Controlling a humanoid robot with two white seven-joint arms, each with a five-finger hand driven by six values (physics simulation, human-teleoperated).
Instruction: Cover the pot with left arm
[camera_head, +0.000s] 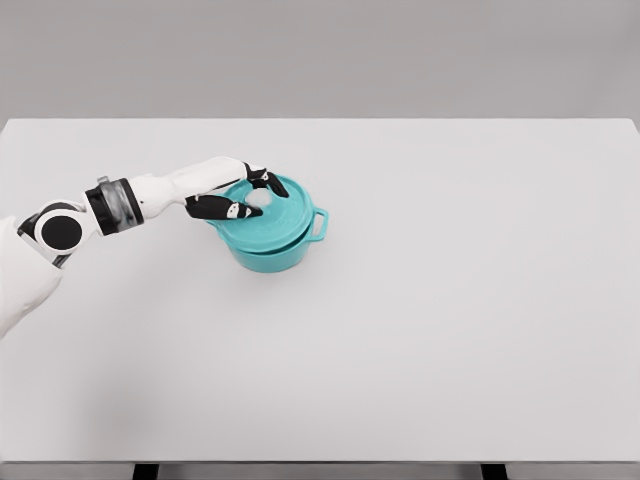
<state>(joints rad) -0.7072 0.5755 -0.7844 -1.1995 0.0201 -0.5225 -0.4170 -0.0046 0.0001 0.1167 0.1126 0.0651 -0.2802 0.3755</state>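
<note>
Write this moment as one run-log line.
left hand: fingers on lid knob | lid: on teal pot | right arm: unseen

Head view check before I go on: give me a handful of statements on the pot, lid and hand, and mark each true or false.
1. The lid sits on top of the pot. True.
2. The left hand is over the lid, fingers around its white knob. True.
3. The pot is red. False: pot and lid are both teal.
4. The right arm is reaching across the table. False: only the left arm is in view.
5. The pot stands in the right half of the table. False: it stands left of the middle.
6. A side handle shows on the pot's right. True.
</note>
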